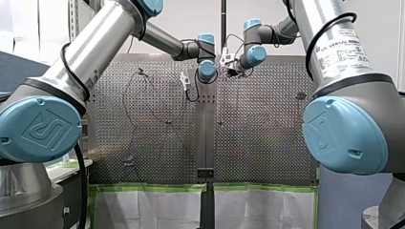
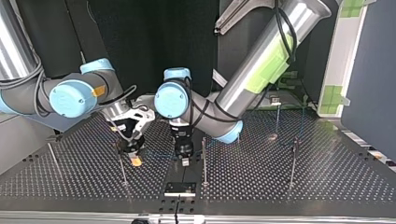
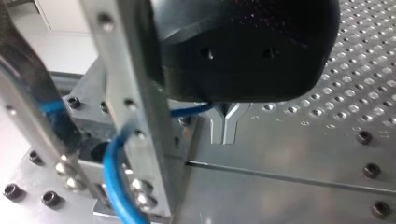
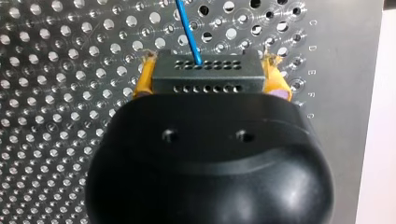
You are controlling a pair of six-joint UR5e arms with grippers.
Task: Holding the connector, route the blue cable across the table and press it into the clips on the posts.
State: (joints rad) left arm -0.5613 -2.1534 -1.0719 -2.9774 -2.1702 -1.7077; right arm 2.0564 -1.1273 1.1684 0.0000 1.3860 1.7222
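In the right wrist view my right gripper (image 4: 205, 77) is shut, its yellow pads (image 4: 144, 81) clamping a black connector (image 4: 205, 74) with rows of small holes. The blue cable (image 4: 189, 32) leaves the connector and runs away over the perforated table (image 4: 56, 93). In the left wrist view my left gripper (image 3: 225, 126) has its metal fingertips (image 3: 219, 128) together, with the blue cable (image 3: 191, 111) entering between them. The cable loops back past a metal post (image 3: 135, 116) beside the gripper. In the top view the two grippers (image 2: 135, 158) (image 2: 184, 156) hang close together, low over the table's middle.
Thin upright posts stand on the table in the top view: one (image 2: 122, 168) by my right gripper, one (image 2: 204, 161) beside my left gripper, another (image 2: 293, 163) further right. A black bracket (image 2: 180, 189) sits at the near edge. A thin dark seam between the table plates crosses under my left gripper.
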